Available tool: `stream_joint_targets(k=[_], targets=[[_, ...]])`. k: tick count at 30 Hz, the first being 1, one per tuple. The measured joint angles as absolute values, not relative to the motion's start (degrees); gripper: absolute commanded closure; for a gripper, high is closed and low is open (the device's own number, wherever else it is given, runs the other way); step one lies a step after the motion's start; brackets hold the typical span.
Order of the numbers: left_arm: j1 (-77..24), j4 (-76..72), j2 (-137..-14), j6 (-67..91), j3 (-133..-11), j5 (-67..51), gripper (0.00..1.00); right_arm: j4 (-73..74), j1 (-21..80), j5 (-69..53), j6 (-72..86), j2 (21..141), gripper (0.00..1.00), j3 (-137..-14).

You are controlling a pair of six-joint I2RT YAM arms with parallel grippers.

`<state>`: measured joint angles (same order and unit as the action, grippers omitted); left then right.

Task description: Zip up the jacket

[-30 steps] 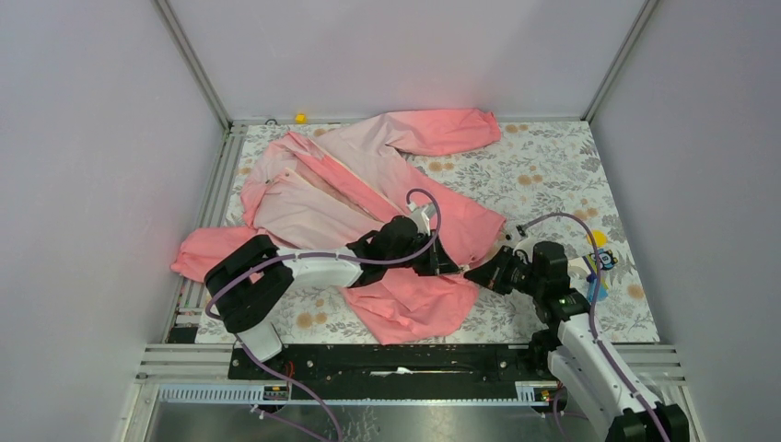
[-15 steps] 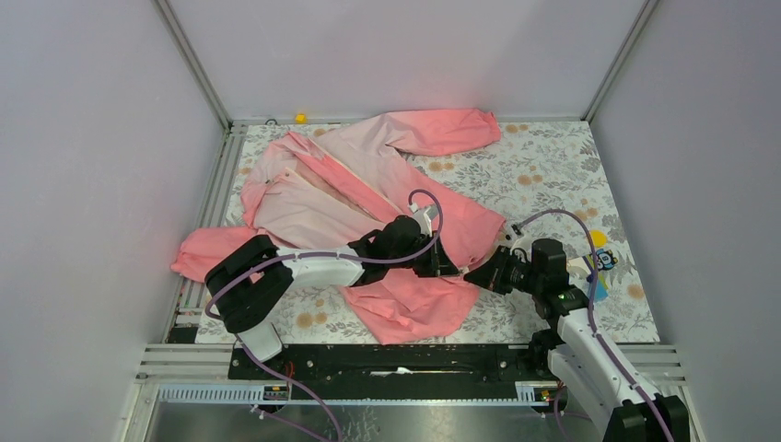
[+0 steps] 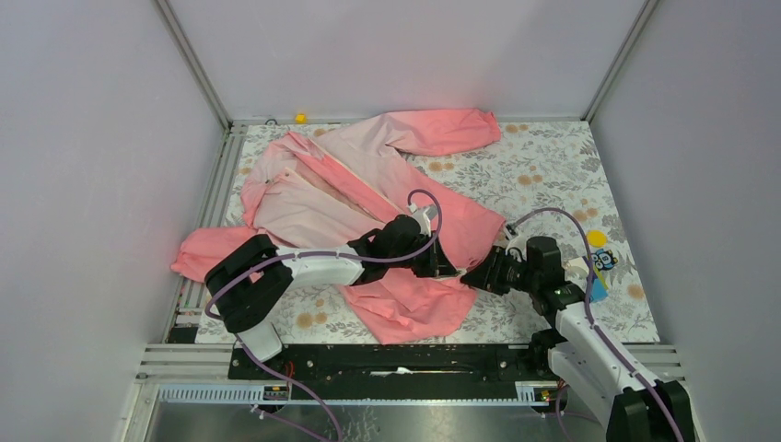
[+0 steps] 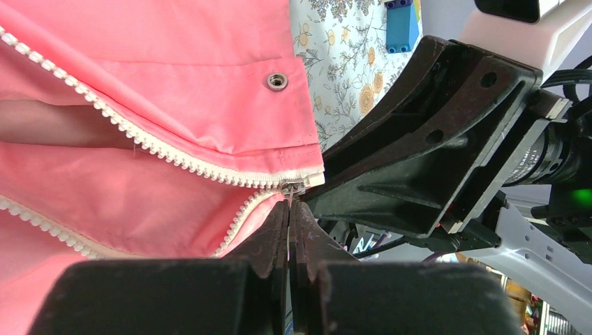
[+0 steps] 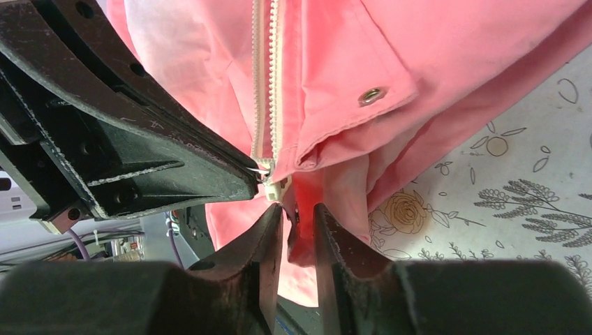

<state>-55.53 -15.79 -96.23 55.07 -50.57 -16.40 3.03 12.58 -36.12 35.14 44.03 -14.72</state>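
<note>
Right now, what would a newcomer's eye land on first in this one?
The pink jacket sprawled open across the flowered table cover, from the far left corner toward the near middle. At its near hem both arms meet: the left pincer shut at the lower end of the zipper, the right pincer slightly parted around a fold of hem.

from the top camera the zipper's [image 4: 174,157] bottom end is a small whitish bit between the two grippers' fingertips. the jacket [image 4: 174,84] runs off the left wrist view's top and left edges. tiny yellow thing [image 3: 300,117] at the far tabletop [image 3: 553,166] edge, too small to tell.
</note>
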Motion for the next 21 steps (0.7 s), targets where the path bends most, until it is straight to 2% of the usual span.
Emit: stream_joint_targets(k=[3,5,7,8,9,21], targets=[[-55.51,-15.77,-96.27,55.07,-50.68,-16.51,1.0,1.98,14.0,-35.73,35.18,44.71,0.69,-14.92],[-55.53,-15.75,-96.38,55.07,-50.89,-16.69,1.0,1.06,14.96,-35.4,35.2,45.25,0.72,-14.96],[-55.53,-15.75,-96.55,55.07,-51.09,-16.88,1.0,0.38,15.81,-34.98,35.22,45.93,0.81,-15.11],[-55.53,-15.75,-96.57,55.07,-51.11,-16.91,1.0,0.3,16.1,-34.74,35.18,46.28,0.93,-15.27],[-55.53,-15.75,-96.6,55.07,-51.13,-16.95,1.0,0.36,16.38,-34.26,35.11,46.65,1.0,-15.59],[-55.46,-15.0,-96.62,55.35,-51.7,-15.7,1.0,2.74,16.93,-29.93,35.09,43.97,1.0,-16.91]])
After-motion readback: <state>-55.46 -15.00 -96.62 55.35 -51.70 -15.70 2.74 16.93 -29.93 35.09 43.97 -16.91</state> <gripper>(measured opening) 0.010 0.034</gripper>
